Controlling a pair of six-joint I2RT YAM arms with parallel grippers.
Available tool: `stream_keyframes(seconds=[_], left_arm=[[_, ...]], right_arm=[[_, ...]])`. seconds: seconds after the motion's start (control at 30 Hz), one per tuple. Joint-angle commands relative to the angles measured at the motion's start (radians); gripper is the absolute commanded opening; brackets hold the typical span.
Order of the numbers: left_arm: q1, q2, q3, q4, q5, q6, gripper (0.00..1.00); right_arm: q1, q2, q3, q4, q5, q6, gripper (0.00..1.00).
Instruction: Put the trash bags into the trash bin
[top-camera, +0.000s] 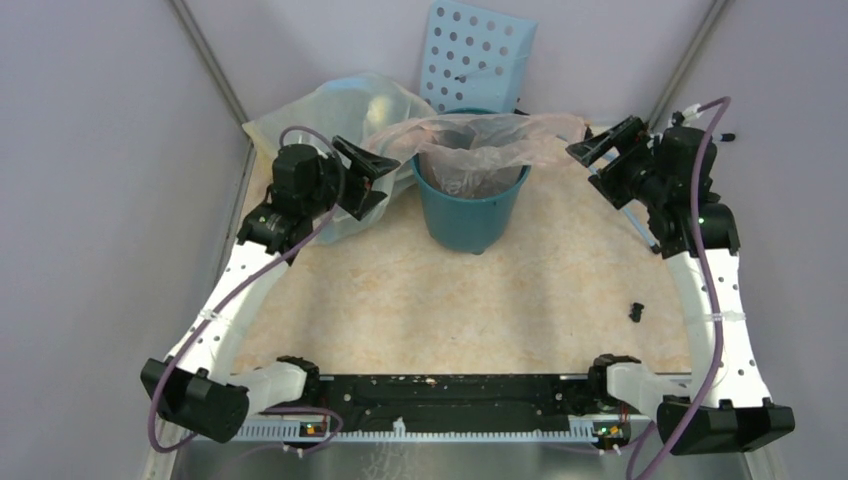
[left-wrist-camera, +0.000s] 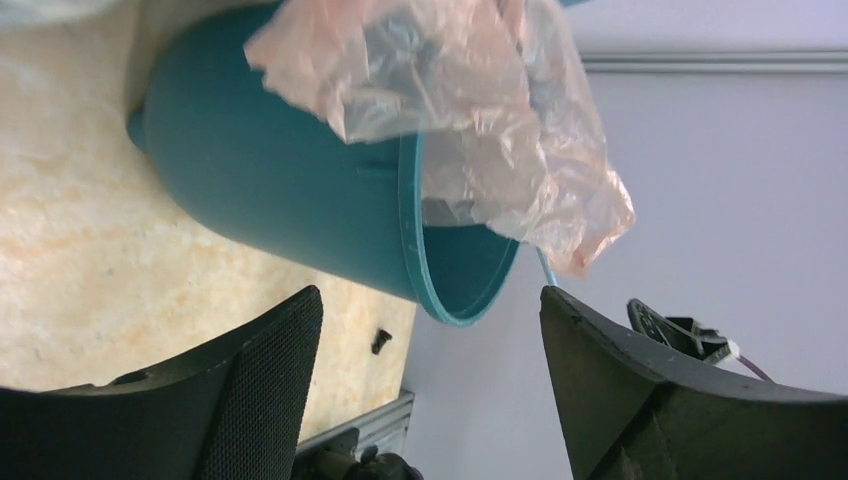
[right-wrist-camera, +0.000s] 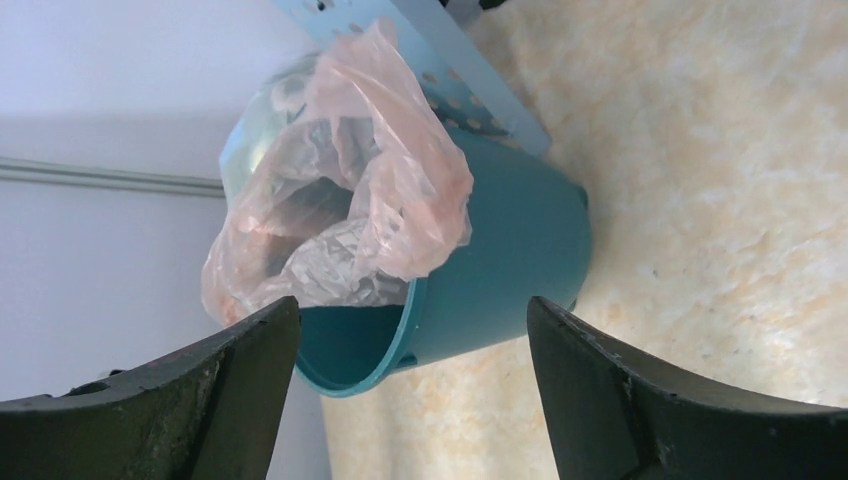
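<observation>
The teal trash bin (top-camera: 472, 205) stands upright at the back middle of the table. A pale-pink trash bag (top-camera: 480, 138) sits in its mouth, its edges spilling over the rim to both sides. My left gripper (top-camera: 368, 172) hovers just left of the bin, open and empty. My right gripper (top-camera: 600, 150) is off the bin's right side, also open and empty. In the left wrist view the bin (left-wrist-camera: 290, 190) and bag (left-wrist-camera: 470, 110) lie beyond the open gripper (left-wrist-camera: 430, 305). The right wrist view shows the bin (right-wrist-camera: 500, 270) and bag (right-wrist-camera: 350, 200) past the open gripper (right-wrist-camera: 412, 315).
A large yellowish-clear plastic sack (top-camera: 330, 115) lies behind my left arm. A light-blue panel with round holes (top-camera: 475, 55) leans at the back behind the bin. A small black piece (top-camera: 636, 311) lies on the table at the right.
</observation>
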Motion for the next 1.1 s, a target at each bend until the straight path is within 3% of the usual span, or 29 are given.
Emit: stream_keyframes(seconds=[0.0,0.23,0.57,1.07], left_arm=[[-0.099,-0.039,-0.05,0.112,-0.129,-0.113,0.84],[-0.142,0.011,-0.099,0.258,-0.191,-0.165,0.8],[-0.15,0.096,-0.125,0.39,-0.291,-0.175,0.69],[-0.112,0.237,-0.054,0.456,-0.387,-0.122,0.61]], right_arm=[[0.065,-0.029,-0.082,0.1,-0.002,0.125,0.82],[0.195,-0.037,-0.168,0.2,0.135,0.217,0.76],[0.215,0.055,-0.186,0.37,0.23,0.235,0.62],[0.215,0.123,-0.16,0.403,0.27,0.178,0.17]])
